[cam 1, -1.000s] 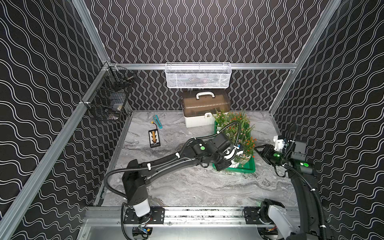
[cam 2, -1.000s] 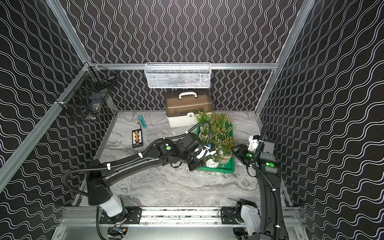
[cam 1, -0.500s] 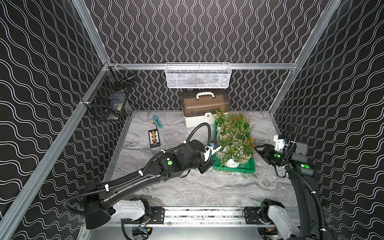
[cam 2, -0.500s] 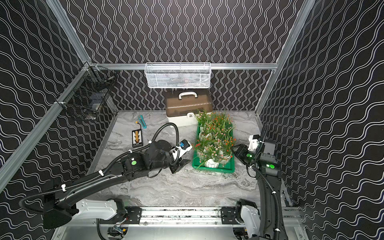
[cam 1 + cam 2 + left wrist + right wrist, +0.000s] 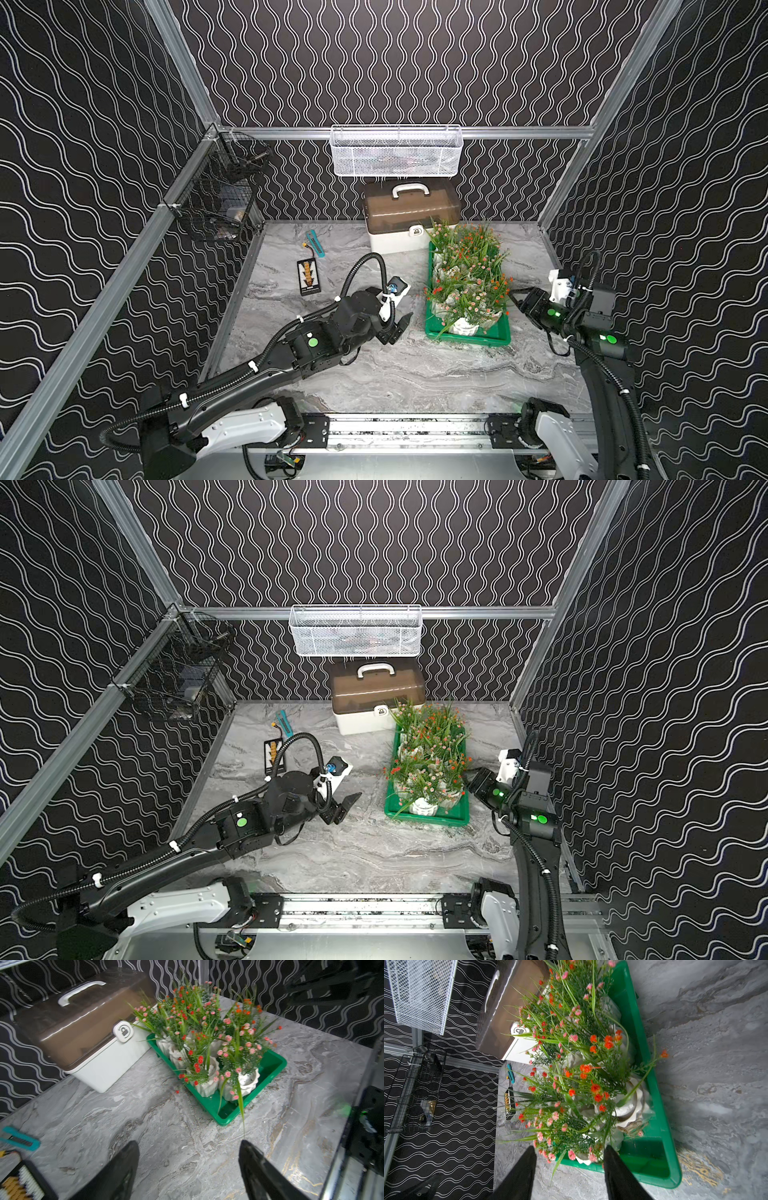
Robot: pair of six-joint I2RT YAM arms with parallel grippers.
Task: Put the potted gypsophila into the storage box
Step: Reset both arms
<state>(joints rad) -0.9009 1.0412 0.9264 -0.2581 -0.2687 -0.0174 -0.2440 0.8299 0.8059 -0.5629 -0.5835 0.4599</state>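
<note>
The pots (image 5: 467, 291) stand in the green box (image 5: 467, 337), long axis 12 to 6. The left hand (image 5: 399, 328), fingers apart and empty, is at its 9 o'clock over the tabletop (image 5: 415, 374). The right hand (image 5: 570, 1148), also apart, is nearer, at 3.

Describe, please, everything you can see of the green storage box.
The storage box is a shallow, rectangular, bright-green tray, apparently glossy plastic, with a low raised rim. It lies flat on the grey marbled table, its long side running away from the robot, its far end close to the white case; contact there cannot be told. The potted gypsophila stand inside, filling most of it; a strip at the near end is bare.
</note>
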